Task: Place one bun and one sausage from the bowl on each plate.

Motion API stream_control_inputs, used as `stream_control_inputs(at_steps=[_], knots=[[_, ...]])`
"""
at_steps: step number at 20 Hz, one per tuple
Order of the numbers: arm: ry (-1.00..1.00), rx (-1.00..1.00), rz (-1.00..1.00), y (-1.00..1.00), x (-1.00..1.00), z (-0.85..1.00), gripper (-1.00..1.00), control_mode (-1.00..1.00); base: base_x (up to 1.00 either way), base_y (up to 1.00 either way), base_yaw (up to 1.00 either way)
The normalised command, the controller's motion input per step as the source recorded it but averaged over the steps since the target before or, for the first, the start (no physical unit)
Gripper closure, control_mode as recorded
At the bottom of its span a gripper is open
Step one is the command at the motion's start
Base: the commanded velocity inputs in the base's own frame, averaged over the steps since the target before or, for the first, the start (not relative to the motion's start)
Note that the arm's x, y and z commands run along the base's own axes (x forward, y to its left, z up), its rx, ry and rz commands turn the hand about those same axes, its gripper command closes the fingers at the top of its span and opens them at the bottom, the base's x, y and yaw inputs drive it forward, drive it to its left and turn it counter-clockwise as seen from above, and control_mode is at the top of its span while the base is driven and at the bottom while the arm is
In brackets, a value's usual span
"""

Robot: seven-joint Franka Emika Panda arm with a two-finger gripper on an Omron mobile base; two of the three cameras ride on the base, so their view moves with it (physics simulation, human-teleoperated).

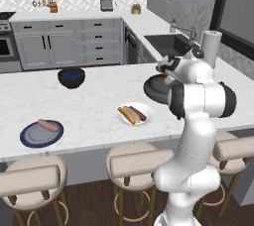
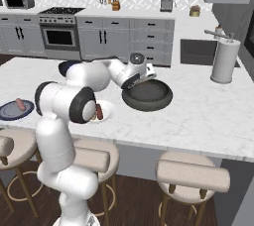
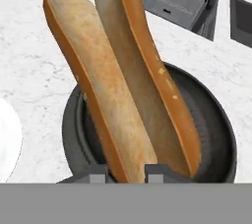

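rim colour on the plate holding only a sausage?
Dark blue rim, grey centre: the plate, clearest in the left base view.

The white arm rises in a bent column, elbow high, then reaches forward and down over the dark bowl (image 2: pixel 148 95). Its gripper (image 3: pixel 126 171) hangs just above the bowl's middle, jaws closed tight on the lower end of a split bun (image 3: pixel 120 85).

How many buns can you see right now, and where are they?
2. One bun lies beside a sausage on the white plate; the other bun is held in the gripper above the bowl.
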Motion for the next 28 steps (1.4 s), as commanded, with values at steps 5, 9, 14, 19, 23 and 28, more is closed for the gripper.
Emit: stream_control_inputs(at_steps=[5,9,14,19,23,28], knots=[[0.07,0.0,0.22,0.62,-0.78,0.48,1.0,-1.0,0.0,0.0,0.0],[0.18,0.0,0.25,0.85,-0.72,0.22,1.0,-1.0,0.0,0.0,0.0],[0.29,0.04,0.24,0.82,-0.72,0.32,1.0,-1.0,0.0,0.0,0.0],[0.29,0.1,0.21,0.81,-0.62,0.3,1.0,-1.0,0.0,0.0,0.0],[0.23,0.06,0.16,0.98,-0.47,0.0,1.0,-1.0,0.0,0.0,0.0],[0.2,0.01,0.12,1.0,-0.37,-0.01,1.0,-1.0,0.0,0.0,0.0]])
